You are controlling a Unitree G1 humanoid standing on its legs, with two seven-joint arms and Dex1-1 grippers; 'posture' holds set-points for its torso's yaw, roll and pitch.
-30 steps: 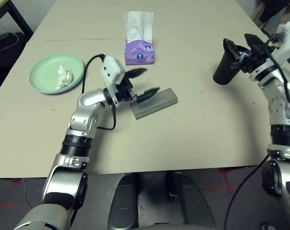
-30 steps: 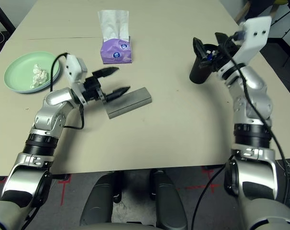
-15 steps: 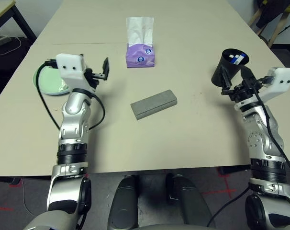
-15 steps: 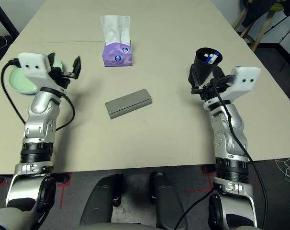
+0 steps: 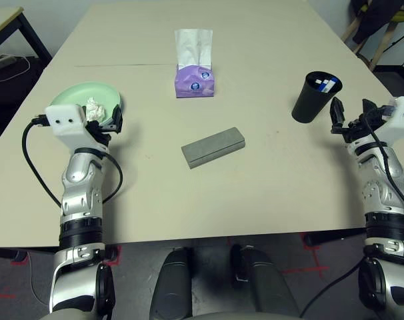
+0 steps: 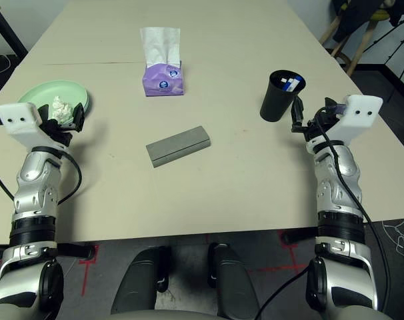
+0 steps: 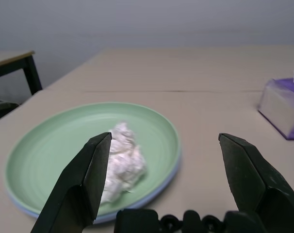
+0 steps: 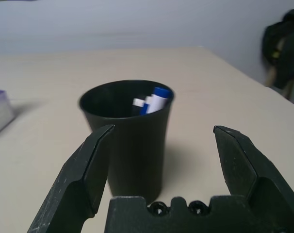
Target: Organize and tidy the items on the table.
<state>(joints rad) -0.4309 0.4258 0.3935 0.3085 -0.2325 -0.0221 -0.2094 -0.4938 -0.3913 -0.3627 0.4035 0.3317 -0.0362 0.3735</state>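
Beige matte counter [image 5: 255, 200], grey oblong glasses case [image 5: 213, 147] as landmark. Far left of case: left pincer [image 7: 164, 167] wide open, empty, facing pale green round plate [image 7: 45, 145] holding crumpled white tissue wad [image 7: 123, 162]. Behind case: purple tissue pack [image 5: 194, 81]. Far right: black cup [image 8: 132, 141] with blue-white pen [image 8: 154, 100] inside; right pincer [image 8: 161, 160] wide open, empty, just short of cup.

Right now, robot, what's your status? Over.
Both grippers open, holding nothing: left gripper, right gripper. White tissue wad on green round plate. Blue-white pen in black cup. Grey oblong case unobstructed.
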